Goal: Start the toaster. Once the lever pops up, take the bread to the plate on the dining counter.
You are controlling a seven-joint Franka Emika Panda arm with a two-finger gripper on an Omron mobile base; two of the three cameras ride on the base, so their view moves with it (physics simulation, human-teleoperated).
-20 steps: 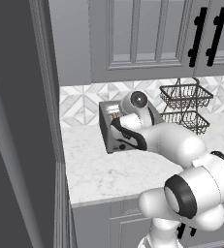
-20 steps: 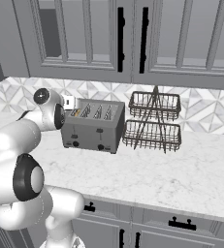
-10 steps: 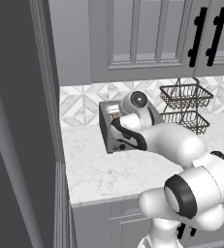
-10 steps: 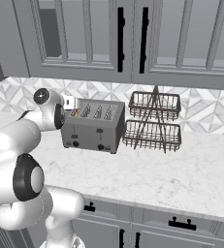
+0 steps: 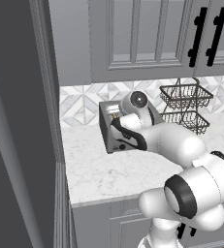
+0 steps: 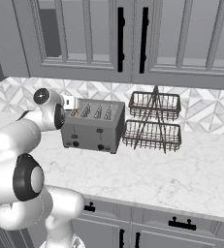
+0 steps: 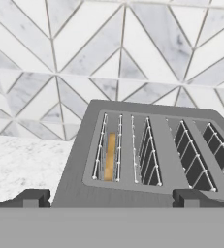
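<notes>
The pincer hangs low over the near end of the toaster, its two dark fingertips spread wide apart with nothing between them, the left one just off the left edge of the grey body, the right one in front of it. Just beyond the tips lies the toaster's top with its four slots. In the slot nearest the left tip sits the bread, sunk down so that only a narrow golden-tan edge shows between the wire guides; the other three slots are dark.

From the right base view the toaster stands on the white marble tabletop, its front face carrying two small black levers and two black knobs, and the arm's wrist is against its left end. In the left base view the arm covers much of the toaster.

Further off, on the far side of the toaster from the pincer, a two-tier wire basket rack stands just beside it. Behind everything runs the patterned tile backsplash, with grey wall cabinets above.
</notes>
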